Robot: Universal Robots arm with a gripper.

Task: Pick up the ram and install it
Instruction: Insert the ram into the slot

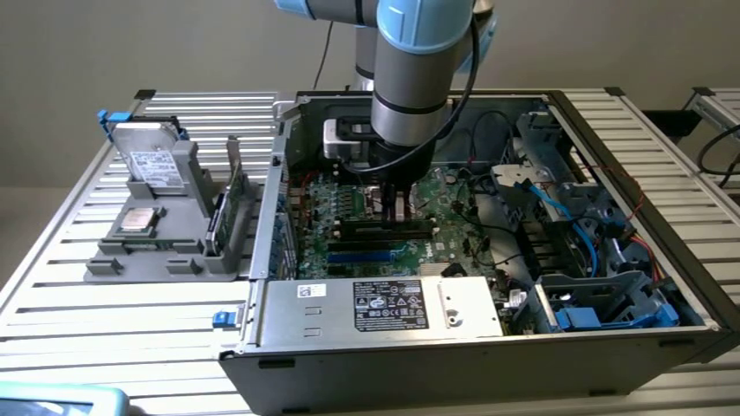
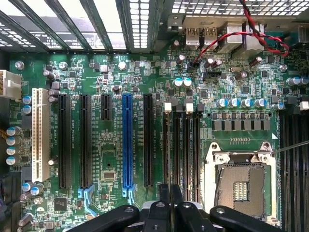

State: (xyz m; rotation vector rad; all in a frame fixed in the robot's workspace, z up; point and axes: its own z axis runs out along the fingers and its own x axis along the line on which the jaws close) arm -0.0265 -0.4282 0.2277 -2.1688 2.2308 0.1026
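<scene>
The arm reaches down from above into the open computer case (image 1: pixel 463 368), which lies on a slatted table (image 1: pixel 69 295); the gripper (image 1: pixel 399 212) hangs low over the green motherboard (image 1: pixel 445 186), near the middle of the case.

In the wrist view the gripper (image 2: pixel 170 186) has its two dark fingers (image 2: pixel 164 195) drawn almost together, pinched on a thin strip seen edge-on; this reads as the ram (image 2: pixel 170 192), though its face and label are hidden, so only its narrow edge shows in the seam. The strip runs in line with the slots beneath it; the ram is thus at the tool itself, between the fingertips, not lying apart from it.

Just past the fingertips are the four dark memory slots (image 2: pixel 182 145), side by side; the ram is not yet seated in any of them; whether it touches the board I cannot tell. On one side of these slots is a long black slot and then the blue slot (image 2: pixel 127 140); on the other side is the processor socket (image 2: pixel 240 181).

At the exterior view's left, well apart from the gripper and outside the case, a grey holder (image 1: pixel 127 256) carries a hard drive (image 1: pixel 151 156) at its far end, a processor chip (image 1: pixel 139 219) nearer, and a green card (image 1: pixel 222 212) standing on edge along the side next to the case; at the near edge of the case sits the power supply (image 1: pixel 382 303).
</scene>
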